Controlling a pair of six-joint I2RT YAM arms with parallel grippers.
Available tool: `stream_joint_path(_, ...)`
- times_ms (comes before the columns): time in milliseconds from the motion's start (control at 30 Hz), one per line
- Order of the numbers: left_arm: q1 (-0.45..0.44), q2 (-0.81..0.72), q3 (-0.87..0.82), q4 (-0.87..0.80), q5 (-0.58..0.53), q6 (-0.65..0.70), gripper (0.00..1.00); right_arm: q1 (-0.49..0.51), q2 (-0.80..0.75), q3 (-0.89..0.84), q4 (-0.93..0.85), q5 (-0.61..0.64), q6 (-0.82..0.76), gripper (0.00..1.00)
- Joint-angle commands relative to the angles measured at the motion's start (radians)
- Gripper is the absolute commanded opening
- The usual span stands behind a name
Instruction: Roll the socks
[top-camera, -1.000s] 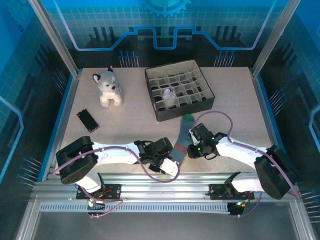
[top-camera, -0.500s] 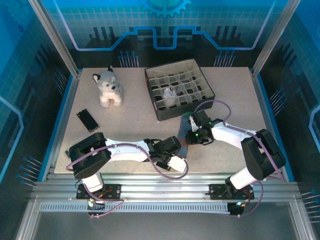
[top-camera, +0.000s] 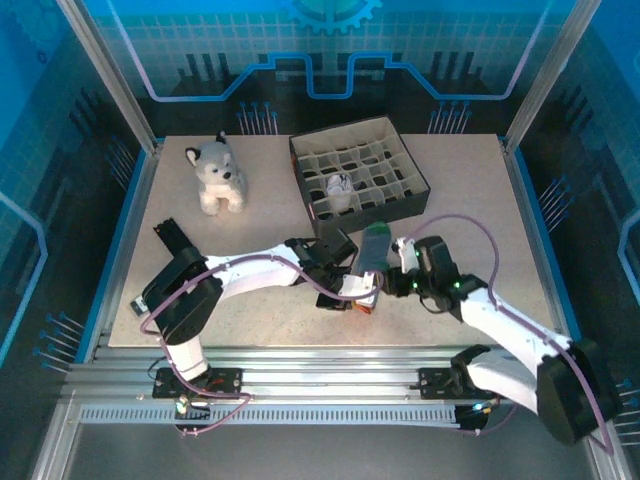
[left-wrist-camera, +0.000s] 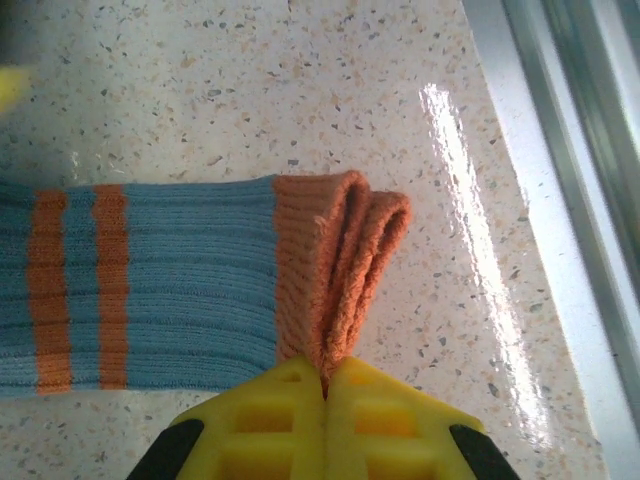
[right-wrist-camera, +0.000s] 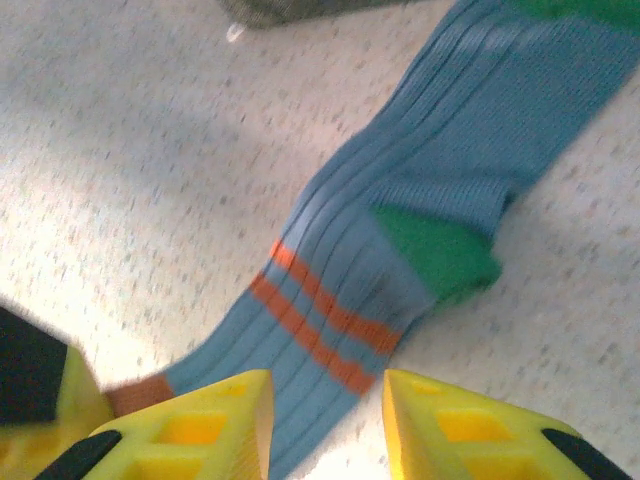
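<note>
The sock is ribbed knit cloth, the table glossy and speckled, the yellow fingers seemingly matt plastic.

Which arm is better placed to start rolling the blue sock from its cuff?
Left. The left pincer is shut on the orange cuff of the blue sock; the right pincer is open above its stripes.

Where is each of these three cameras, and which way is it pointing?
Top external: fixed above and behind the arms, looking down on the table, husky toy and divided box; both arms show.
Left wrist: on the left arm, looking down past the left gripper, shut on the orange cuff of the blue sock.
Right wrist: on the right arm, looking down past the open right gripper at that sock.
Shared: all three show the blue sock.
</note>
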Motion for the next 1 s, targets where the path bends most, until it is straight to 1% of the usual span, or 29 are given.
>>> stream_joint_path(0, 0.031, 0.043, 0.043, -0.130, 0.162, -0.005, 0.00, 0.084, -0.118, -0.098, 0.099, -0.028, -0.001, 0.35)
stream_joint_path(33, 0.040, 0.050, 0.049, -0.138, 0.176, -0.007, 0.00, 0.115, -0.149, -0.105, 0.096, -0.012, -0.016, 0.35)
stream_joint_path(100, 0.060, 0.067, 0.059, -0.157, 0.199, -0.002, 0.00, 0.190, -0.224, -0.135, 0.111, 0.052, -0.038, 0.40)
stream_joint_path(233, 0.101, 0.103, 0.098, -0.224, 0.247, 0.017, 0.00, 0.249, -0.291, -0.186, 0.143, 0.060, -0.017, 0.48)
stream_joint_path(333, 0.125, 0.120, 0.130, -0.272, 0.277, 0.035, 0.00, 0.312, -0.292, -0.208, 0.155, 0.070, -0.012, 0.49)
stream_joint_path(433, 0.144, 0.130, 0.156, -0.304, 0.304, 0.042, 0.00, 0.394, -0.259, -0.202, 0.169, 0.135, -0.031, 0.50)
stream_joint_path(500, 0.155, 0.134, 0.173, -0.320, 0.321, 0.046, 0.00, 0.431, -0.215, -0.197, 0.194, 0.172, -0.036, 0.51)
stream_joint_path(633, 0.168, 0.146, 0.199, -0.345, 0.339, 0.052, 0.00, 0.466, -0.125, -0.201, 0.269, 0.209, -0.019, 0.51)
stream_joint_path(700, 0.172, 0.154, 0.212, -0.356, 0.342, 0.061, 0.00, 0.477, -0.086, -0.191, 0.279, 0.255, -0.010, 0.51)
stream_joint_path(833, 0.174, 0.163, 0.226, -0.371, 0.347, 0.067, 0.00, 0.479, -0.053, -0.195, 0.320, 0.294, 0.000, 0.50)
stream_joint_path(967, 0.174, 0.164, 0.228, -0.369, 0.357, 0.060, 0.00, 0.479, -0.045, -0.203, 0.351, 0.297, -0.003, 0.50)
